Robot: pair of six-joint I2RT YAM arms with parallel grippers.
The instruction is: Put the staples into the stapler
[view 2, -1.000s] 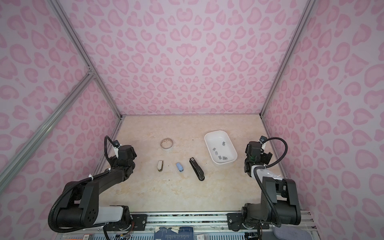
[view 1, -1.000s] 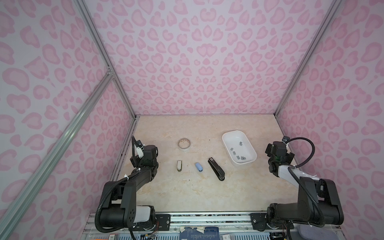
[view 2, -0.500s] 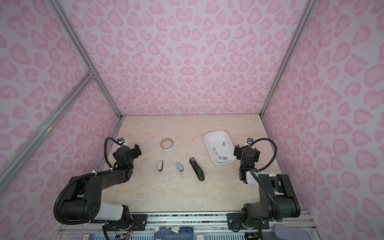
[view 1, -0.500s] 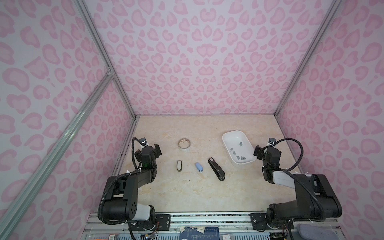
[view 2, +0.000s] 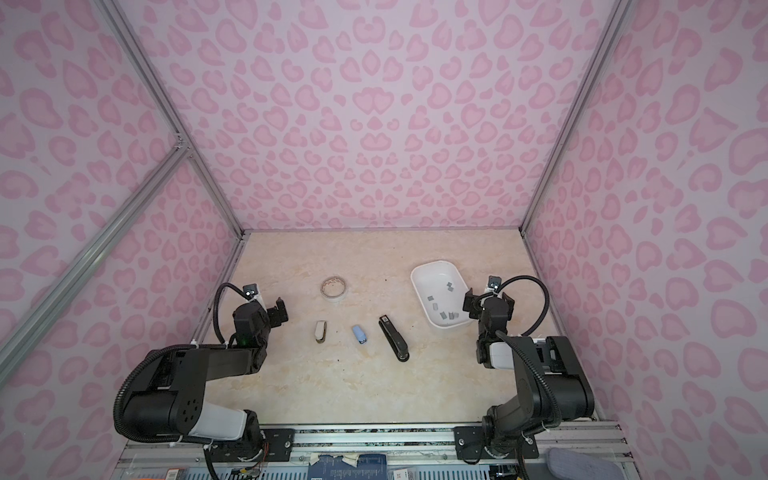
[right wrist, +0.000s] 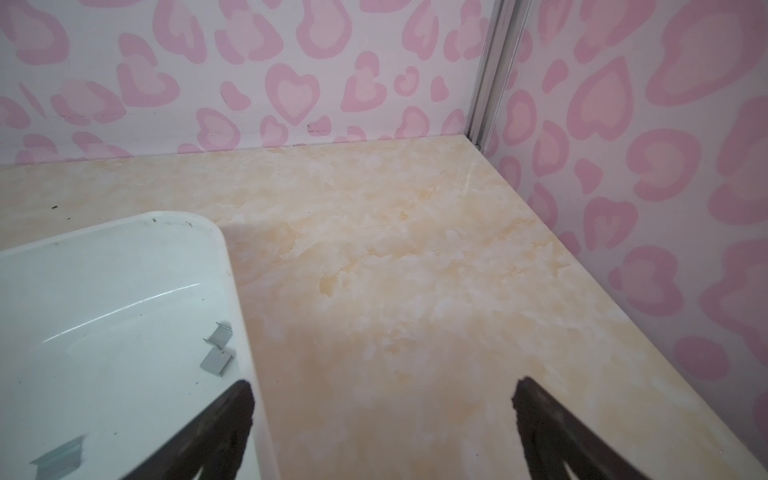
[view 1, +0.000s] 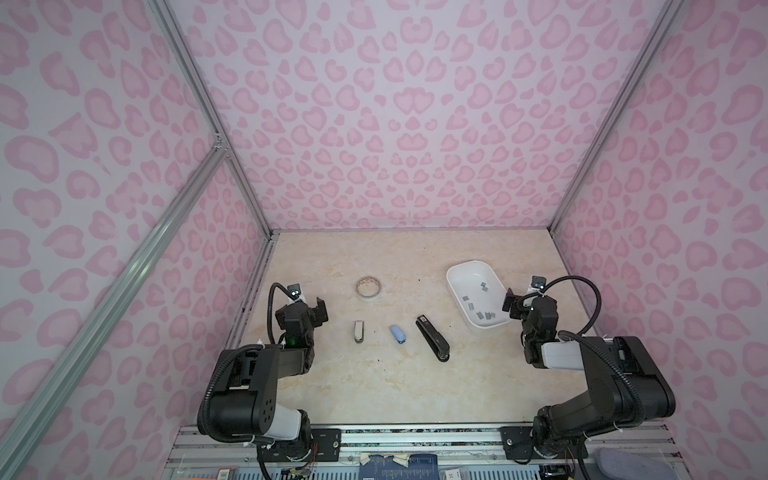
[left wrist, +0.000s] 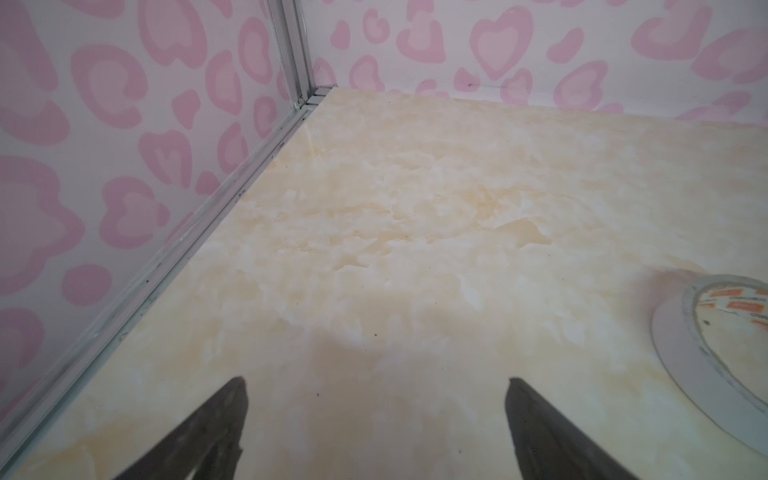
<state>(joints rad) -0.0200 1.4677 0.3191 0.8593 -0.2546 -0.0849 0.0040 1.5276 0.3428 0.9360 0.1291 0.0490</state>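
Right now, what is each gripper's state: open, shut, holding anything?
Left gripper: open, holding nothing.
Right gripper: open, holding nothing.

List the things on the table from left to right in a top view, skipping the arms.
Small whitish stapler → small blue stapler → black stapler → white tray holding the staples. Tape roll omitted: it overlaps the whitish stapler.

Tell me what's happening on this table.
Nothing is held yet. Both arms hover with jaws open: the left gripper over bare table near the tape roll, the right gripper at the edge of the white dish that holds the staples. The black stapler lies untouched mid-table, beside a small blue stapler and a small beige stapler.
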